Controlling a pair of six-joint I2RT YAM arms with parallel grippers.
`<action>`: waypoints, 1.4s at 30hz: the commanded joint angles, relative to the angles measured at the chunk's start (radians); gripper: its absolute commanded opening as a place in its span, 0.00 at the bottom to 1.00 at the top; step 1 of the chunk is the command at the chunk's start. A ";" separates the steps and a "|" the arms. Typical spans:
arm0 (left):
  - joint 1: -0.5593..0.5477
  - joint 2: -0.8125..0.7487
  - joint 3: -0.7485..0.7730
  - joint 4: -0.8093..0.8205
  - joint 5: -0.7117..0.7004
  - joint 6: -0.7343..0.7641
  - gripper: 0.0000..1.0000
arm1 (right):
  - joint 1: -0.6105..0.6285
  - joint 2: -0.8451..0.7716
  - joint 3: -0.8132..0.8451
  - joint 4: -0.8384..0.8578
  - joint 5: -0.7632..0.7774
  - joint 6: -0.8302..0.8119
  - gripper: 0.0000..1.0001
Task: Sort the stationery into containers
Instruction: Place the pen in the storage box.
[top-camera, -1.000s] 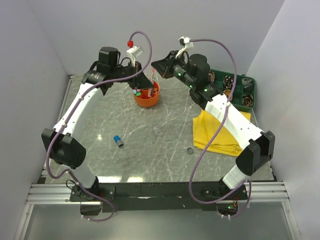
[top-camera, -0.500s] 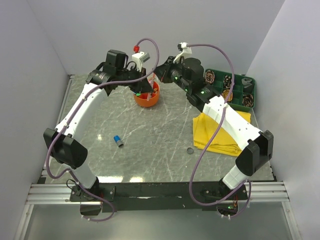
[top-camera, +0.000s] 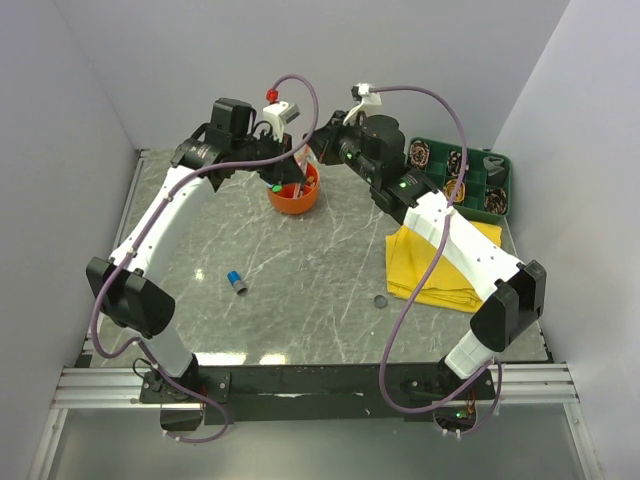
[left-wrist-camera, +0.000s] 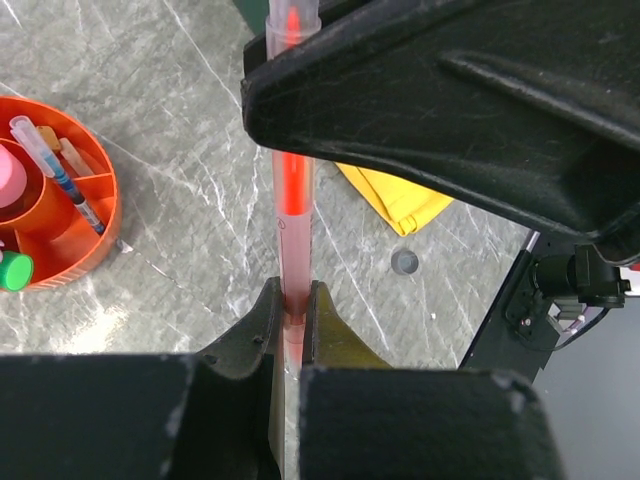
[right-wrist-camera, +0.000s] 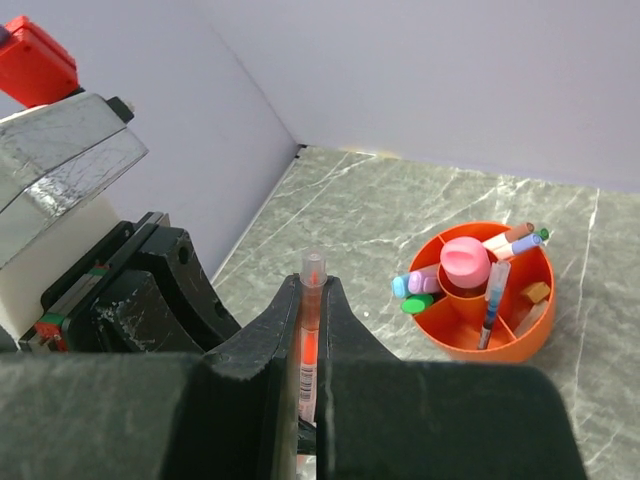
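Marble counter (top-camera: 300, 290) below; left tool (left-wrist-camera: 292, 305) and right tool (right-wrist-camera: 311, 300) both clamp one red pen (left-wrist-camera: 292, 190) near the organiser (right-wrist-camera: 478, 350).

Colours round my claws: red-cored clear pen, orange organiser, veined grey table.
My left claw (left-wrist-camera: 292, 292) and right claw (right-wrist-camera: 311, 290) are both black, and the pen (left-wrist-camera: 291, 180) in them is clear with a red core. Left of my left claw I see the orange organiser (left-wrist-camera: 95, 225), with a pink tube (left-wrist-camera: 8, 178) and a green cap (left-wrist-camera: 14, 270) in it. Right of that claw are a yellow cloth (left-wrist-camera: 400, 205) and a dark grey disc (left-wrist-camera: 404, 262). The table (left-wrist-camera: 180, 120) is grey marble with white veins. From above I get a green tray (top-camera: 500, 165) off to the right of my right claw and a blue cap (top-camera: 236, 281) back toward the bases from my left claw.
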 joint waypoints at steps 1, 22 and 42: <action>0.001 -0.108 0.051 0.285 0.050 0.030 0.02 | 0.026 0.064 -0.064 -0.200 -0.163 -0.055 0.00; 0.041 -0.148 -0.001 0.261 -0.197 0.073 1.00 | -0.093 0.173 0.040 -0.143 -0.257 -0.023 0.00; 0.107 -0.444 -0.578 0.491 -0.739 0.134 0.99 | -0.089 0.289 -0.124 0.509 -0.201 -0.337 0.00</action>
